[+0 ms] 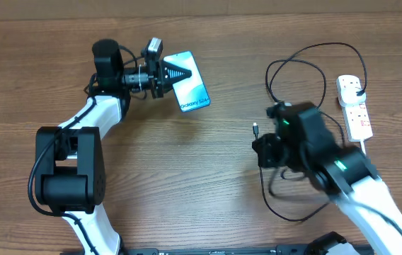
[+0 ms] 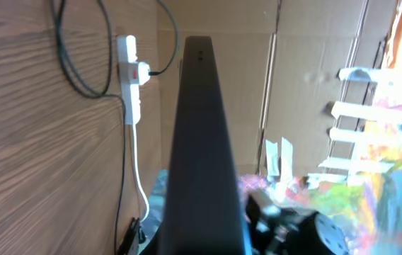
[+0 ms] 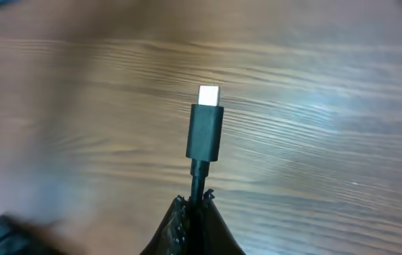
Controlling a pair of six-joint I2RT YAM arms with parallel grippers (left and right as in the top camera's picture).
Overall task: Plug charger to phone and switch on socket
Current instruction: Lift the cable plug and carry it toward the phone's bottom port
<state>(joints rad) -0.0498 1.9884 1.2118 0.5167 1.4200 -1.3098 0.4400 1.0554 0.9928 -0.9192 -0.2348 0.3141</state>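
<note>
Wooden table (image 1: 201,177), two arms. Left gripper (image 1: 178,73) is clamped on one end of the phone (image 1: 195,93), which is over the far-left part of the table, cyan screen facing up, "Galaxy" end pointing toward the other arm; lifted, not resting. Socket (image 1: 354,106) lies at the far right, charger (image 1: 342,44) looped beside it, white plug head (image 1: 359,90) already seated in an outlet. Right gripper (image 1: 265,150) is pinched onto the charger just behind the connector tip (image 1: 255,129), mid-right, well apart from the phone. Step in hand, as I read it: bringing the tip to the phone; plugging not yet done. Next move needs the tip lined up with the port on the phone's free end and pushed straight in while left holds firm. Overhead gives only layout and gap. Right wrist alone shows the tip clearly: metal end bare, sticking straight out past the fingertips (image 3: 176,234). Left wrist alone shows the phone edge-on and a red switch on the socket; on or off, cannot tell
</note>
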